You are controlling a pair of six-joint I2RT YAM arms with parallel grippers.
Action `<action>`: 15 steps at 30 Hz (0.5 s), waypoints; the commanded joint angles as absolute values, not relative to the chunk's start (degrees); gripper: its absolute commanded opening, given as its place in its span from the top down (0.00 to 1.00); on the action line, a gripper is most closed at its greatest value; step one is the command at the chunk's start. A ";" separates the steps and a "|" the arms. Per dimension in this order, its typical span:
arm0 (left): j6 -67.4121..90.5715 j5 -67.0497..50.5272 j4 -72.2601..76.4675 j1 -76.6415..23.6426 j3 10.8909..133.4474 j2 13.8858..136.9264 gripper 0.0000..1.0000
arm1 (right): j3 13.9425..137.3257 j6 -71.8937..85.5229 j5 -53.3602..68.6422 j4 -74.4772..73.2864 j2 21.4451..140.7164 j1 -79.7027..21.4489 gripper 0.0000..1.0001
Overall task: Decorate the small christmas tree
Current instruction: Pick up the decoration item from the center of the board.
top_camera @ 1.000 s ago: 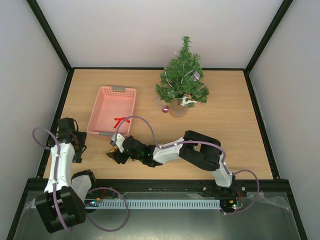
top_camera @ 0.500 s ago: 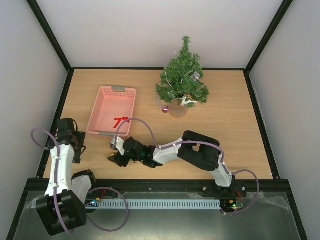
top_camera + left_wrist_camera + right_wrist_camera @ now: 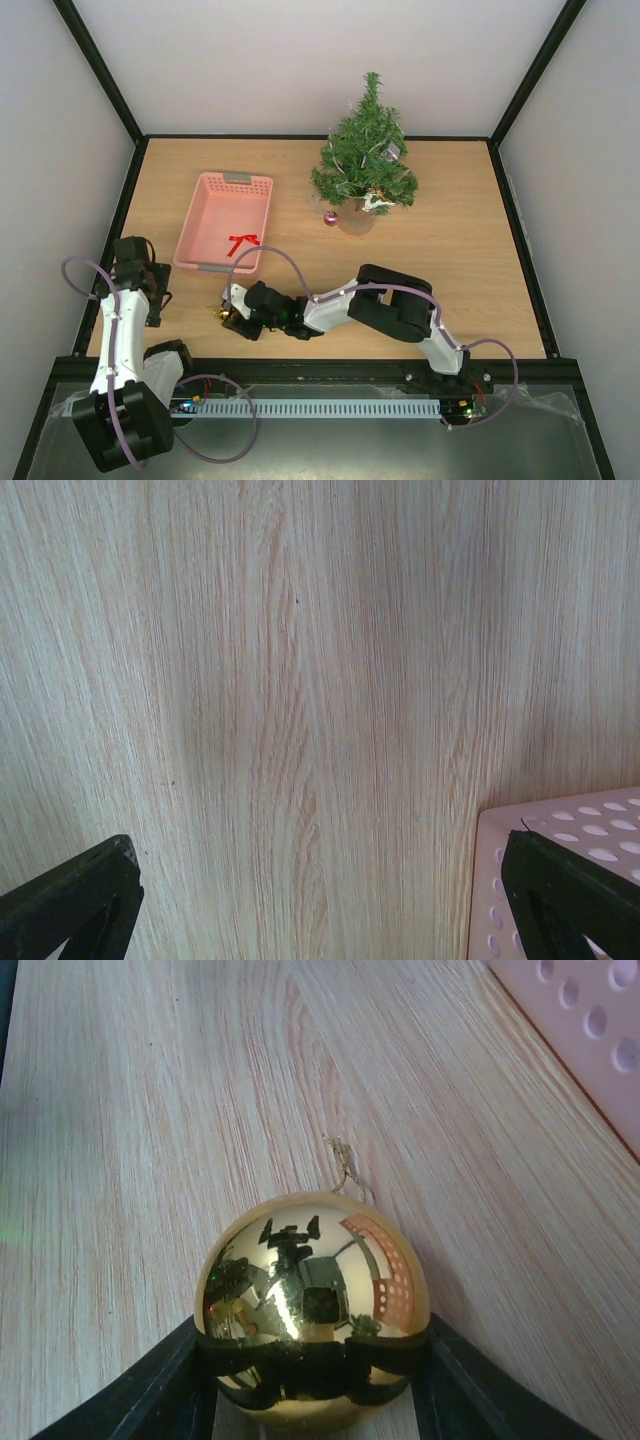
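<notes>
The small christmas tree [image 3: 365, 150] stands at the back of the table on a pale round base, with a few ornaments on its branches. My right gripper [image 3: 229, 314] reaches left, low over the table just in front of the pink basket [image 3: 196, 215]. It is shut on a shiny gold ball [image 3: 310, 1290], whose gold string lies on the wood; both fingers [image 3: 160, 1395] press its sides. My left gripper [image 3: 140, 265] is open and empty over bare wood left of the basket, its fingertips [image 3: 75, 895] wide apart.
A red bow [image 3: 241, 243] lies in the basket. A pink ball [image 3: 330, 218] sits on the table by the tree's base. The basket's corner shows in the left wrist view [image 3: 590, 815] and in the right wrist view [image 3: 590, 1030]. Black frame rails edge the table.
My right gripper with the gold ball has shifted a little to the left and toward the front edge. The left arm has barely moved.
</notes>
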State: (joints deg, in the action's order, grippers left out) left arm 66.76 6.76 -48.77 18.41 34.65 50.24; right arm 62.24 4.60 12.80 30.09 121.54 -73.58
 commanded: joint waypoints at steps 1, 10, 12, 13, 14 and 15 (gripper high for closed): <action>65.31 7.54 -49.46 18.75 36.26 49.67 0.01 | 63.03 3.48 10.90 29.91 121.55 -74.05 0.54; 64.01 6.00 -48.40 18.66 36.27 49.77 0.01 | 63.64 1.26 11.67 30.61 121.76 -74.09 0.47; 64.05 5.98 -48.55 18.67 36.17 49.75 0.01 | 64.16 0.54 11.82 30.61 121.89 -74.09 0.47; 64.09 5.98 -48.55 18.71 36.14 49.68 0.01 | 64.42 0.31 11.86 30.52 122.01 -74.09 0.47; 64.07 5.98 -48.60 18.71 36.07 49.66 0.01 | 64.61 0.07 11.72 30.46 122.01 -74.09 0.47; 64.07 5.98 -48.55 18.66 36.04 49.58 0.01 | 64.75 0.01 11.63 30.42 122.03 -74.09 0.47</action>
